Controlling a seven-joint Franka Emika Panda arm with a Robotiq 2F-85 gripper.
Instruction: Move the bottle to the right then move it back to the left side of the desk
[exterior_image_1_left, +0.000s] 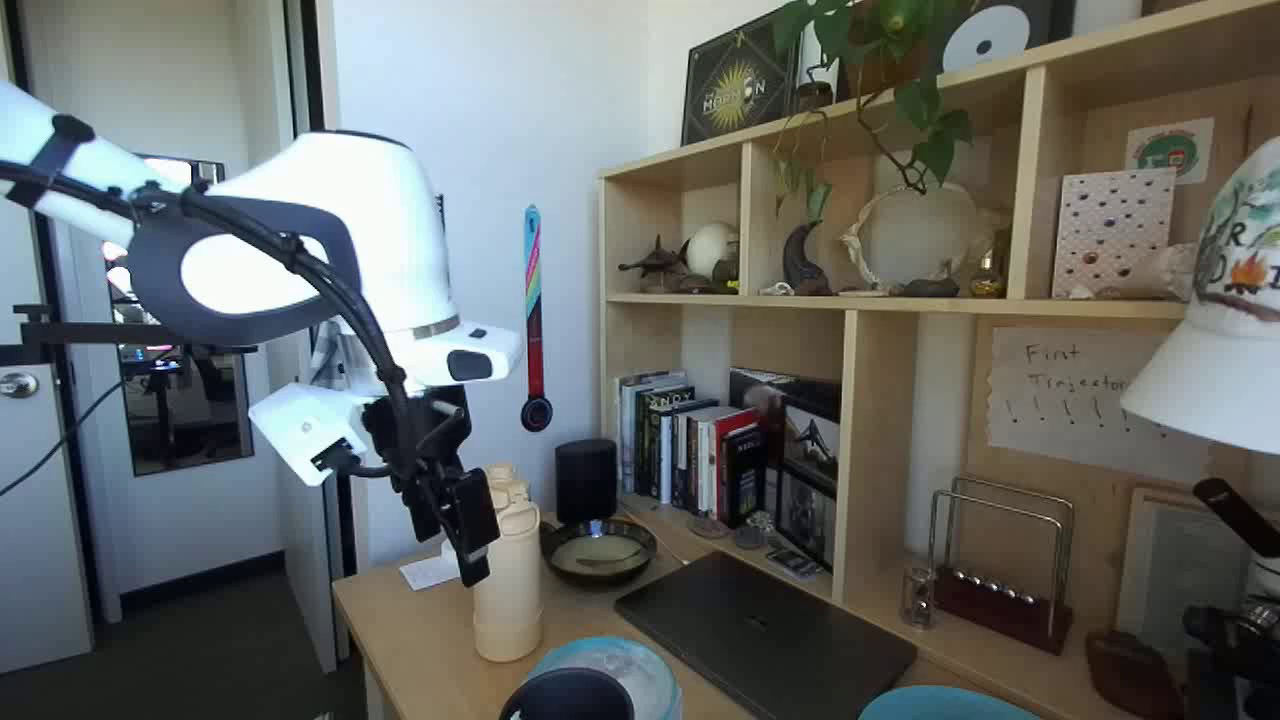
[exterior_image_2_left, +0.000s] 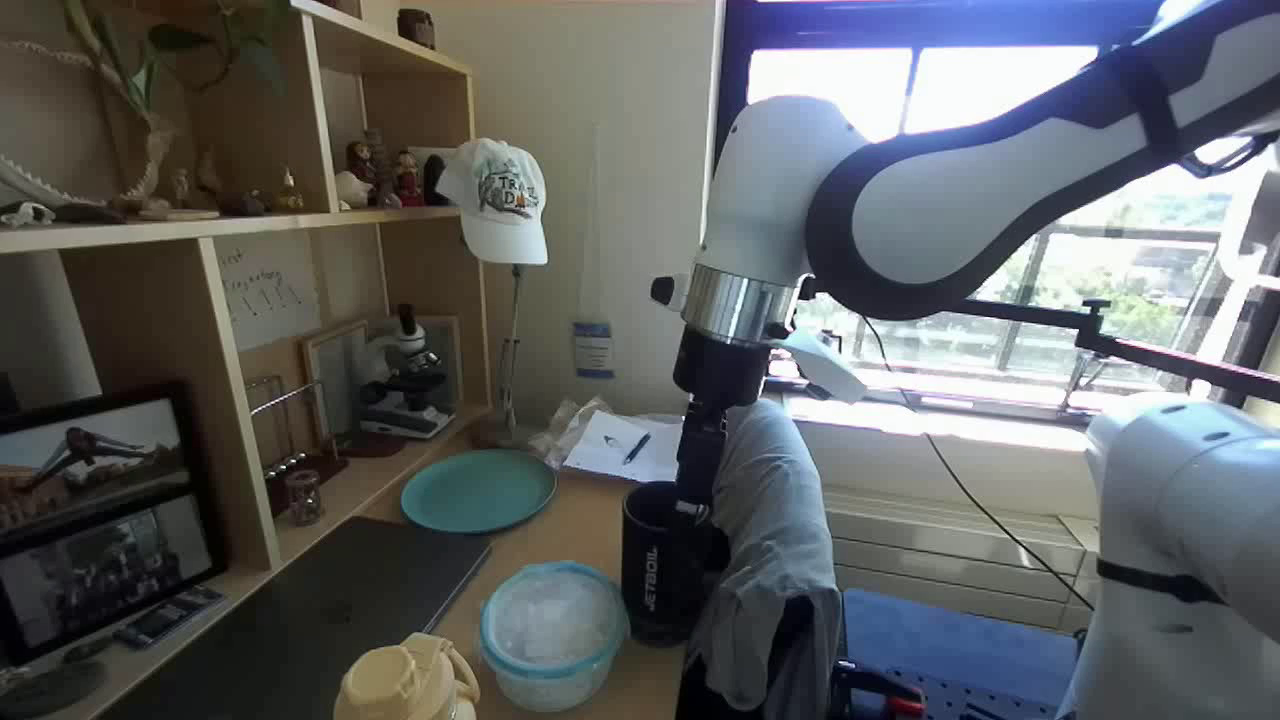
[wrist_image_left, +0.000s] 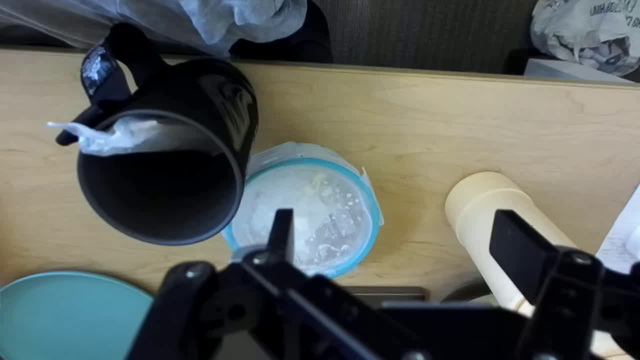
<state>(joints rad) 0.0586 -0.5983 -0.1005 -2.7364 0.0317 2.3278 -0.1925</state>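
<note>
- One desk (wrist_image_left: 425, 110) serves both halves of the job, the move right and the move back left;
- The white arm (exterior_image_1_left: 370, 230) reaches over the desk and carries nothing; so neither move is under way, as I judge it; left and right here are the arm's own;
- The dark laptop (exterior_image_1_left: 765, 630) lies flat, farther back than the strip where the carrying would likely run;
- The bottle (exterior_image_1_left: 512, 590) stands upright on the desk, toward the left end, free of any grip; that spot suits a job not begun, or one with both moves done; the pictures do not settle which; if not begun, all is left: grasp, carry right, set down, carry back; if done, only drawing the arm away is left;
- The gripper (wrist_image_left: 400, 240) is spread wide and holds nothing; it hangs above the desk, close to the bottle;
- The black cup (exterior_image_2_left: 655, 580) stands to the right of the bottle; a carry to that side would likely need to pass it;
- The tub (wrist_image_left: 320, 220) sits between cup and bottle, just beside the cup; in the wrist view it shows below the gripper's gap, and seems the first thing to bump.
</note>
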